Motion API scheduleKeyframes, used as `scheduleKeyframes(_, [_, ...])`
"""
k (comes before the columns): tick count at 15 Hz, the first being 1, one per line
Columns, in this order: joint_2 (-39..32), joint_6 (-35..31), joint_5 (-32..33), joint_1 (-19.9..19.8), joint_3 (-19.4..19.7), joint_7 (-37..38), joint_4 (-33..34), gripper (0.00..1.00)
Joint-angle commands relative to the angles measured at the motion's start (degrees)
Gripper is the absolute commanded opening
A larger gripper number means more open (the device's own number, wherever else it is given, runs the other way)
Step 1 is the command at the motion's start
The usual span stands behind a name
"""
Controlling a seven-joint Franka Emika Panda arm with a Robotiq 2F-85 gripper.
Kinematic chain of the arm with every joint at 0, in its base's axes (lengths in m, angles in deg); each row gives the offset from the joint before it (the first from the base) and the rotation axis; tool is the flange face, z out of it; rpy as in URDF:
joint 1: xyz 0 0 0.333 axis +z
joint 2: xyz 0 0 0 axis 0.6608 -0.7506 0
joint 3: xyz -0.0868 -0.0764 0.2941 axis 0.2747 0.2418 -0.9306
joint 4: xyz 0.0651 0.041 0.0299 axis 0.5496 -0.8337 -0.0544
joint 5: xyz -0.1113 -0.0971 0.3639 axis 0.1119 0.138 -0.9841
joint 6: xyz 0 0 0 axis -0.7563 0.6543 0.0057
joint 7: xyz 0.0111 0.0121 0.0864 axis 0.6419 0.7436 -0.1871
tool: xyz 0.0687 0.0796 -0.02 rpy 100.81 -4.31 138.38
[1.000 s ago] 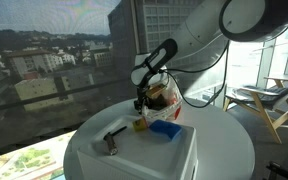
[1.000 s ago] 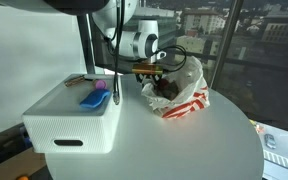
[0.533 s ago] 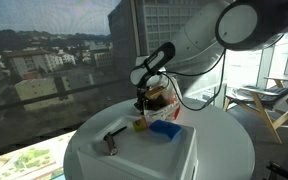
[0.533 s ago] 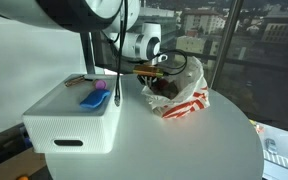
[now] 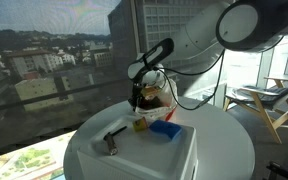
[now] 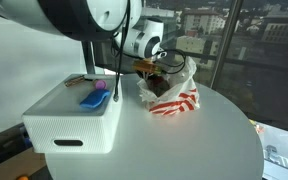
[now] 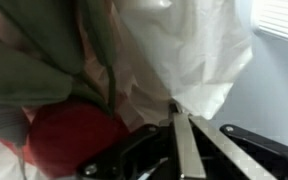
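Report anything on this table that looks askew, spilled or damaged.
The red-striped plastic bag sits crumpled and lopsided, one edge of its mouth pinched in the shut gripper. Something dark and red shows inside it. Nothing has spilled onto the table.

Bag [image 6: 179, 100]: white plastic, red stripes low down; lump [image 7: 72, 135] inside is red. Box [image 6: 69, 120] white. Pad [image 5: 165, 129] blue, block [image 5: 140, 124] yellow, tool [image 5: 112, 138] black. Surface [image 6: 194, 150] white. Fingers [image 7: 181, 140] silver-grey.
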Motion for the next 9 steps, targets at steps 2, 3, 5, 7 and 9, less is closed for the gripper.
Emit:
scheduleKeyframes(2, [6.4,-4.8,-0.8,0.1,-0.8,-2.3,-5.2,0.0])
scheduleKeyframes(3, [7.8,-5.7,-0.2,0.6,-0.1,-1.7,-6.6,0.0])
scheduleKeyframes(5, [11.5,-8.1,1.1,1.4,1.0,-1.0,-10.5,0.0])
scheduleKeyframes(7, [15.5,-11.2,2.6,2.3,2.2,-0.3,-15.1,0.0])
scheduleKeyframes(9, [19.4,-13.8,4.6,3.1,3.4,0.2,-19.5,0.0])
